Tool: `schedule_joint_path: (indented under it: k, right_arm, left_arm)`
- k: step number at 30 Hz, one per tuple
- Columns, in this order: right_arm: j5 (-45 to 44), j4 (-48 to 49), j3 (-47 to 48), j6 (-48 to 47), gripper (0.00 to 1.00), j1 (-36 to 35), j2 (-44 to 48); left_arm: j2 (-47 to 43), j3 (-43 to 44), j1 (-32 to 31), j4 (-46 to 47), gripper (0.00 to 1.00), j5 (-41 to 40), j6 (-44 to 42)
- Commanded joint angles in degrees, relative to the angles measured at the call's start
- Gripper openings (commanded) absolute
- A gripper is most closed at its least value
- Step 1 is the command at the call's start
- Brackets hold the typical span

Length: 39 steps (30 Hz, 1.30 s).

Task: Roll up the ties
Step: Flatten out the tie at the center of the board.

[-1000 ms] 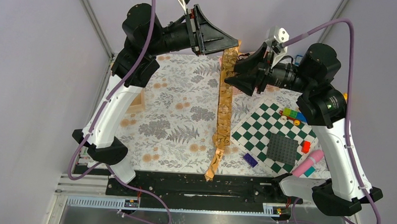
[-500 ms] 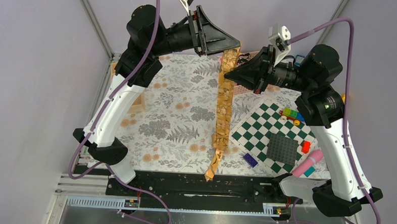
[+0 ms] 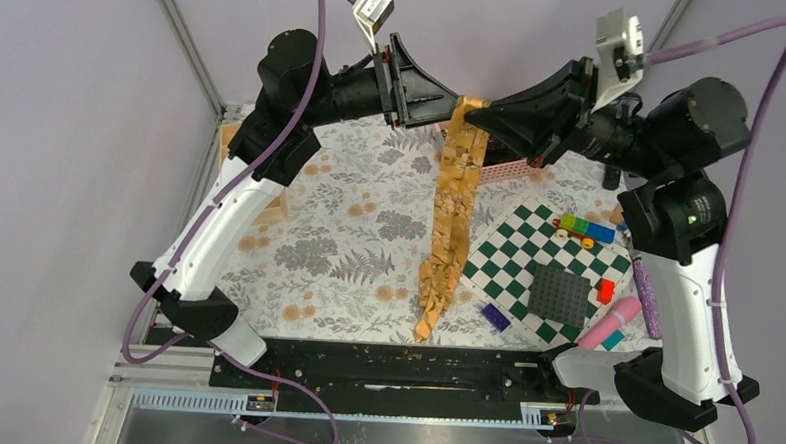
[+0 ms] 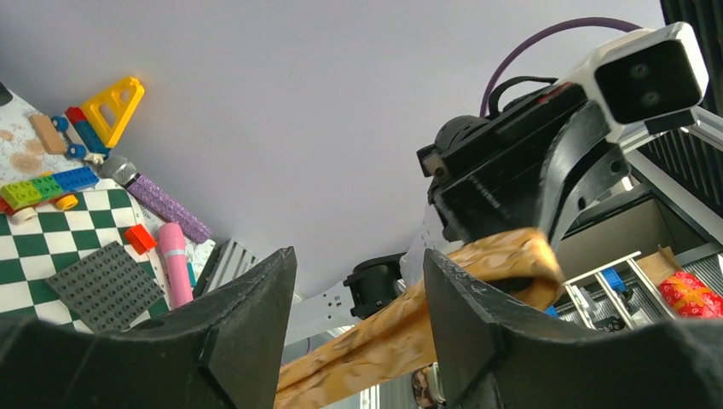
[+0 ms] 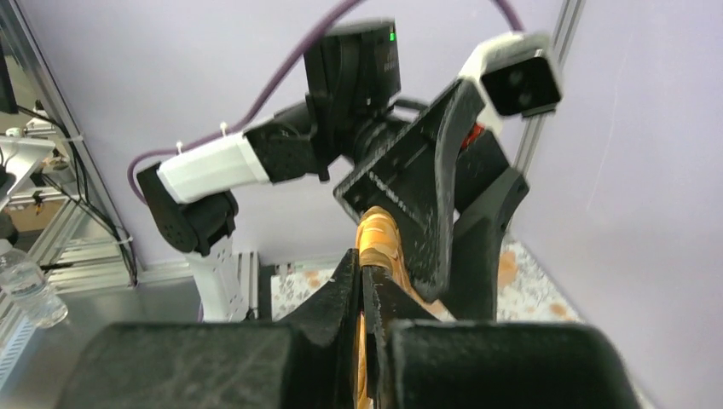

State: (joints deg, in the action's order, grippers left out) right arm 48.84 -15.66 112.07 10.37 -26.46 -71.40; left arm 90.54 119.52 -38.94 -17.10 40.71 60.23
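Observation:
The golden-tan tie [image 3: 451,215] hangs from high at the back, and its lower end lies crumpled on the floral cloth near the front edge. My right gripper [image 3: 489,114] is shut on the tie's top end; in the right wrist view the jaws [image 5: 365,256] pinch the tie [image 5: 378,232]. My left gripper [image 3: 454,98] faces it, right next to it. In the left wrist view the left gripper [image 4: 356,260] is open and the tie [image 4: 401,341] passes between its fingers, with no visible grip. No dark ties are in view.
A green-and-white checkered board [image 3: 513,252] lies right of the tie, with a grey baseplate [image 3: 558,294], coloured bricks [image 3: 584,228] and a pink cylinder [image 3: 610,324]. A pink basket [image 3: 506,169] stands behind the tie. A wooden box [image 3: 269,209] is on the left.
My right arm has swung up and back, and its gripper is now shut on the tie's top end. The left gripper, which held that end, now stands open. The hanging tie shifted slightly right.

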Motion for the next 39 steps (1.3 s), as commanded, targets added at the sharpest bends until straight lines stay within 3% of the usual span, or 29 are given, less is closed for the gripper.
schedule_joint_path:
  k: [1, 10, 20, 30, 39]
  right_arm:
    - [-1.7, -2.4, 9.1, 1.4, 0.0, 0.2, -3.7]
    - [-1.9, -10.9, 30.6, 1.4, 0.0, 0.2, -13.5]
    - [-1.6, -11.0, 30.0, 0.9, 0.0, 0.2, -13.4]
    - [0.2, -11.2, 27.1, 0.1, 0.0, 0.2, -11.3]
    - [2.6, -21.1, 30.1, 0.8, 0.0, 0.2, -13.0]
  left_arm:
    - [-3.6, 0.3, 0.2, 5.2, 0.58, -0.6, -1.1]
    - [-4.6, 2.4, 0.3, 5.3, 0.59, -1.5, -2.7]
    - [-4.7, 2.8, 0.3, 5.0, 0.59, -1.4, -5.2]
    - [-12.2, -3.9, 0.4, -0.7, 0.61, -5.3, -30.1]
    - [-16.9, -8.2, 0.5, 2.7, 0.64, -1.7, -38.0]
